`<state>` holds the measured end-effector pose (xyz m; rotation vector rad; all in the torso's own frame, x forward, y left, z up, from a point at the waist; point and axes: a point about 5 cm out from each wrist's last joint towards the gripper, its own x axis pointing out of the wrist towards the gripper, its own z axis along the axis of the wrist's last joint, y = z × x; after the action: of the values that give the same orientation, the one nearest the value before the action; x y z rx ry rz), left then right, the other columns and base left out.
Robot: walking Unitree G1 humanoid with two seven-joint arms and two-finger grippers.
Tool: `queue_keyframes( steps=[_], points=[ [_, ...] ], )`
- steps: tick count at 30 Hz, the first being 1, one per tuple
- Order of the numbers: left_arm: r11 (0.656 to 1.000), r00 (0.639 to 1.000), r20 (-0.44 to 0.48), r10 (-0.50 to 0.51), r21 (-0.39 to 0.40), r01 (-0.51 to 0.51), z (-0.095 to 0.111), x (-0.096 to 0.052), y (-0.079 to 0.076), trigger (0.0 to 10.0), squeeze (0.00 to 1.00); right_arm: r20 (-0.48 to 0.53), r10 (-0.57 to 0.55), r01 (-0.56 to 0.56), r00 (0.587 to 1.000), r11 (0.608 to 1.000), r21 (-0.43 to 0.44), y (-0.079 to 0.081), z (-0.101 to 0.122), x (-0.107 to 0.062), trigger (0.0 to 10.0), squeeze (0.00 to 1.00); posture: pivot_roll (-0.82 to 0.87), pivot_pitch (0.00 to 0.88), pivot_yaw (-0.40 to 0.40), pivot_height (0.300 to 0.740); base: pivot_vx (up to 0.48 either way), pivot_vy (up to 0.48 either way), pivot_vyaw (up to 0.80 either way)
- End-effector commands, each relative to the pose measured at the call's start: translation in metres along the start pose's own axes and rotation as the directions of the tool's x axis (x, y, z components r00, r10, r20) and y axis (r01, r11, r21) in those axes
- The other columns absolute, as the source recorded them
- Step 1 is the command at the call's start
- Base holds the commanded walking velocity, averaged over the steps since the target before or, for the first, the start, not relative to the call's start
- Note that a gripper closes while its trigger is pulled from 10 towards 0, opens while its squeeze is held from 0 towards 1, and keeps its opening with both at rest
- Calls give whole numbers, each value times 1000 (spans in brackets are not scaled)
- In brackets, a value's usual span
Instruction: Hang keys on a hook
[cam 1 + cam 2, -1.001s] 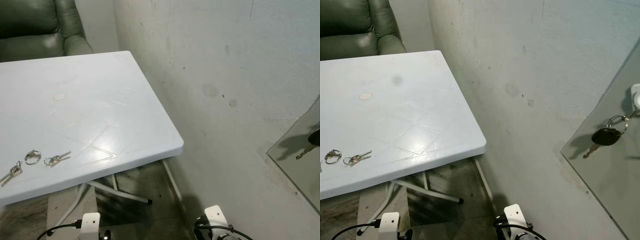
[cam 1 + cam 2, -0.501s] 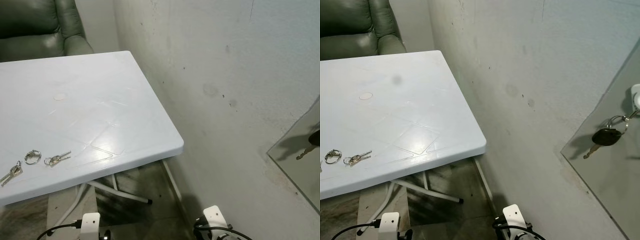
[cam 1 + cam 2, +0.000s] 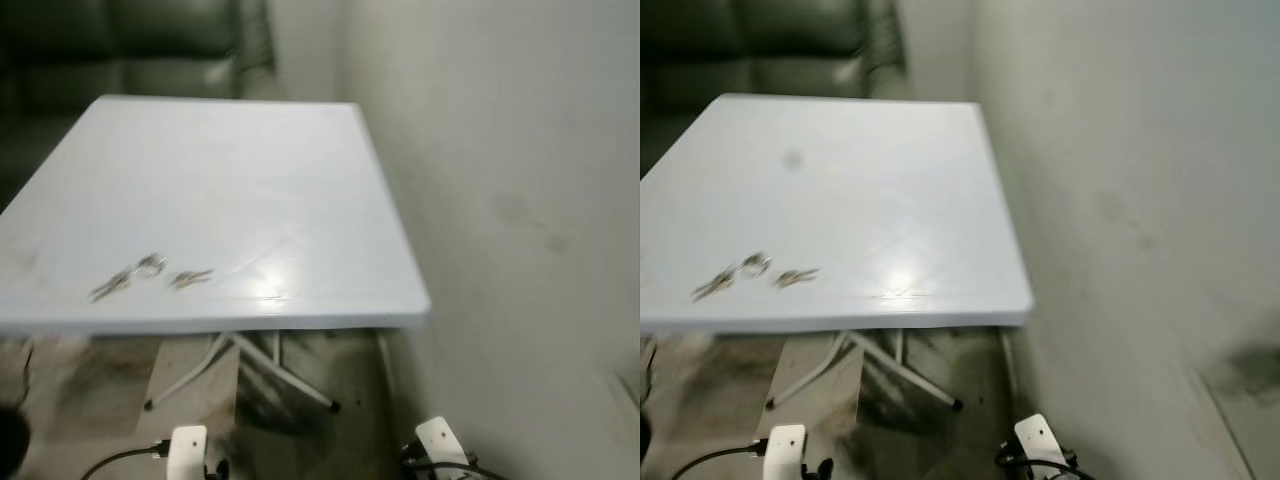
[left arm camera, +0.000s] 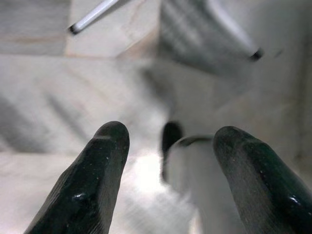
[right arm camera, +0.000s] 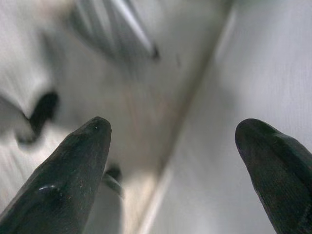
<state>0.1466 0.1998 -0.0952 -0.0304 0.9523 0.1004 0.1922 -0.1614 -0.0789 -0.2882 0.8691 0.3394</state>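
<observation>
Swinging left since prev frame, view blurred, keys [image 3: 150,274] on table [image 3: 300,180], both hands open.

Left pincer [image 4: 168,161]: glossy black tapered fingers, rounded tips. Right pincer [image 5: 173,161]: same. White blocks, black cables at frame bottom.

White table [image 3: 250,180] (sofa [image 3: 130,45] behind)

both head views are smeared with motion blur; a soft glare patch sits near the white surface [image 3: 300,150] front edge, dim shadow underneath; wrist views blurred too.
</observation>
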Motion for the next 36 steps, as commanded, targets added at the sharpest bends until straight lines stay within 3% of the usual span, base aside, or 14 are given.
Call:
queue_keyframes(
  steps=[1,4,6,24,36],
  points=[
    [1000,1000,21,-12,-10,13,6,2,-7,10000,0,-42,-7,7,999,1000,5,-4,-13,-4,10000,0,-49,0,-35,728,0,0,800],
    [1000,1000,20,-13,-13,13,6,2,-7,10000,0,-41,-5,6,999,1000,16,-4,-13,-4,10000,0,-49,0,-37,728,0,0,669],
    [1000,1000,20,-15,-15,15,7,2,-7,10000,0,-32,-5,8,999,997,75,-6,-13,-4,10000,0,-50,0,-37,728,0,0,0],
    [999,1000,19,-20,-29,21,7,3,-11,10000,0,-22,-8,10,1000,996,85,-8,-12,-5,10000,0,-51,0,-44,728,0,-17,0],
    [999,1000,10,-10,-39,10,2,1,-9,10000,0,-26,0,3,1000,995,104,-4,-16,-6,10000,0,-50,0,-44,728,0,185,0]
  ],
)
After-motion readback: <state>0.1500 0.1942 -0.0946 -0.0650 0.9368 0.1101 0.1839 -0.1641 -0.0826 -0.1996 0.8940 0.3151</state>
